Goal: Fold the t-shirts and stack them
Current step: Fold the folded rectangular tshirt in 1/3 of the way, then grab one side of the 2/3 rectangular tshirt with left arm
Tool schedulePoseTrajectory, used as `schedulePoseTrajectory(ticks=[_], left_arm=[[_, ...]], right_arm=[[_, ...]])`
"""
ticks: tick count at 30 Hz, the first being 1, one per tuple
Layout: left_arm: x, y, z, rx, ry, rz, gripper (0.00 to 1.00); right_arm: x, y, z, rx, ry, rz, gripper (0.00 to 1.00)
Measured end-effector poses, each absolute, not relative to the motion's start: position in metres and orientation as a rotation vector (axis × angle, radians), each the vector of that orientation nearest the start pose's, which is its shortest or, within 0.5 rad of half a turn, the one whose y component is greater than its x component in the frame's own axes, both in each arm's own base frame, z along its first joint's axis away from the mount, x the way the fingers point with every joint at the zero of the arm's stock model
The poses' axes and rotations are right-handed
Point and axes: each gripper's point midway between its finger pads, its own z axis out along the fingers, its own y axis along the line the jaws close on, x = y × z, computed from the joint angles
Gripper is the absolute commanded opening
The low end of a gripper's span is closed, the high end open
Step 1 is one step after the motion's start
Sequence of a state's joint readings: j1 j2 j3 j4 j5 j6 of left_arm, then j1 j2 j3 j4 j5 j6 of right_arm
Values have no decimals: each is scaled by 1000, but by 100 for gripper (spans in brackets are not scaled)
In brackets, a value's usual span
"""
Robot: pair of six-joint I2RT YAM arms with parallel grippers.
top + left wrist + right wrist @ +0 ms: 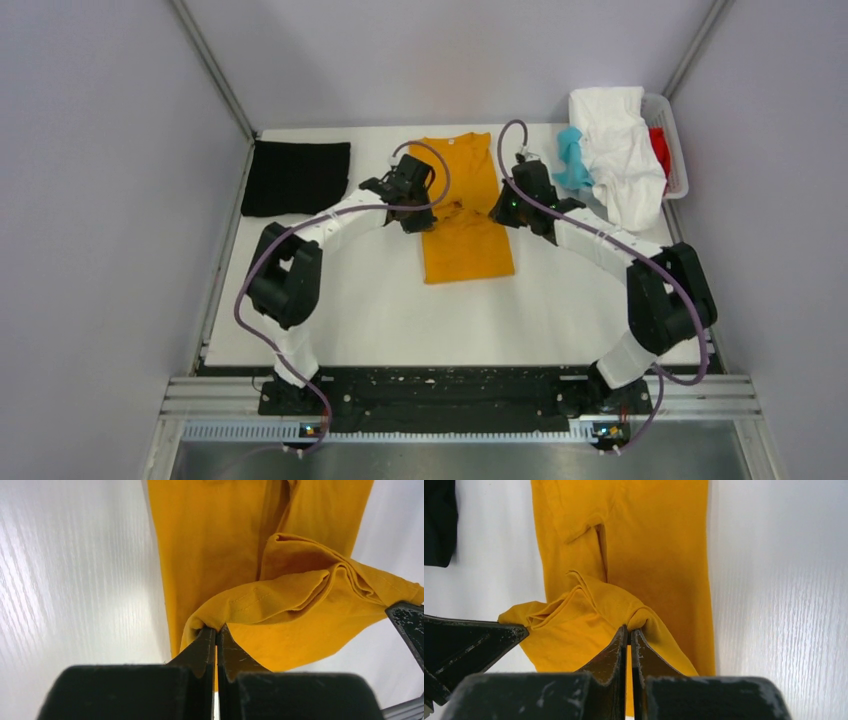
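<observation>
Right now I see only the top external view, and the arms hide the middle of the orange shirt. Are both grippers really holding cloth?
Observer: Yes for the left. In the left wrist view, the left gripper is shut on a fold of the mustard-orange t-shirt.
Operator: And the right one?
Observer: The right wrist view shows the right gripper shut on a bunched fold too.
Operator: Is the cloth between them flat?
Observer: No. It is gathered into wrinkled pleats between the two grippers, while the rest of the shirt lies flat on the table.
</observation>
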State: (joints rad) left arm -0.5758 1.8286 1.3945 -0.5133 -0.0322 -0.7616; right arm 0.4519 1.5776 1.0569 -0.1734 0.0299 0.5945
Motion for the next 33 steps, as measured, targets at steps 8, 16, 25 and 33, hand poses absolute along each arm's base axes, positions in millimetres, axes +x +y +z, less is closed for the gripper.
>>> schedulePoseTrajectory(ticks=[8, 16, 25, 33], left_arm=[[386, -265, 72, -243, 2662, -481, 8], [396, -260, 75, -250, 2664, -436, 86], [373, -250, 102, -238, 2628, -494, 99], [280, -232, 75, -211, 2745, -570, 92]], right_arm=[[404, 203, 106, 167, 2335, 489, 5], [427, 202, 90, 169, 2361, 437, 74], [407, 185, 102, 183, 2375, 372, 99], [324, 156, 93, 164, 2450, 383, 95]])
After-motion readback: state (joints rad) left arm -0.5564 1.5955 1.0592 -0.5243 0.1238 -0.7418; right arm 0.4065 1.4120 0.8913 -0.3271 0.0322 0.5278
